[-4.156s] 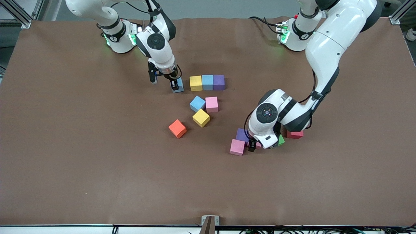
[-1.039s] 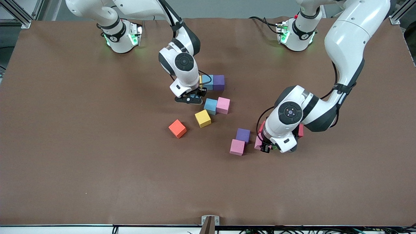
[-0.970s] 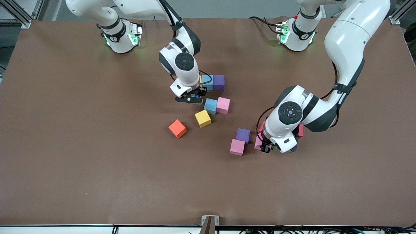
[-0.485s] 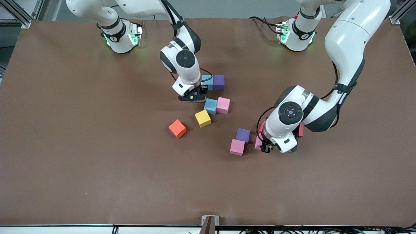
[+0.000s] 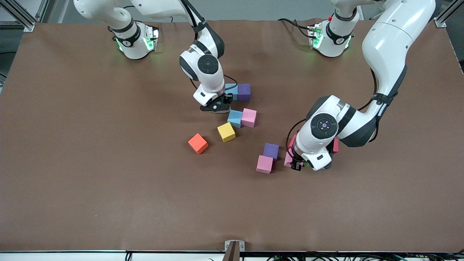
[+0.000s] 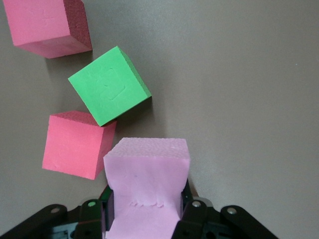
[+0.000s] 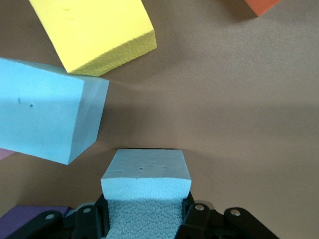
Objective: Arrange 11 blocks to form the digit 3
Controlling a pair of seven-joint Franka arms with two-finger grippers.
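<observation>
The right tool (image 5: pixel 217 107) is low over the brown worktop (image 5: pixel 90 163), just beside a row made of a light blue cube (image 5: pixel 232 90) and a purple cube (image 5: pixel 244 91). From the front its load is hidden under the wrist. The right wrist view shows it pinching a light blue block (image 7: pixel 146 186) between its fingers, with another light blue cube (image 7: pixel 47 117) and a yellow cube (image 7: pixel 94 32) on the worktop close by, plus a corner of an orange cube (image 7: pixel 261 6).

In the front view that loose light blue cube (image 5: pixel 235 118) touches a pink cube (image 5: pixel 249 117). The yellow cube (image 5: pixel 226 132) lies just nearer the camera, and the orange cube (image 5: pixel 198 143) sits toward the right arm's end of the worktop.

The left tool (image 5: pixel 298 165) is raised above a cluster toward the left arm's end. The front view hides most of it. The left wrist view shows it squeezing a pale pink block (image 6: pixel 144 184), with a green cube (image 6: pixel 108 84) and two stronger pink-red cubes (image 6: pixel 75 144) (image 6: pixel 45 25) on the worktop below it. The nearer red cube lies lower than the held block's corner.

Another purple cube (image 5: pixel 270 150) and a pink cube (image 5: pixel 264 164) lie touching between the two groups. No digit shape is formed beyond the short row.
</observation>
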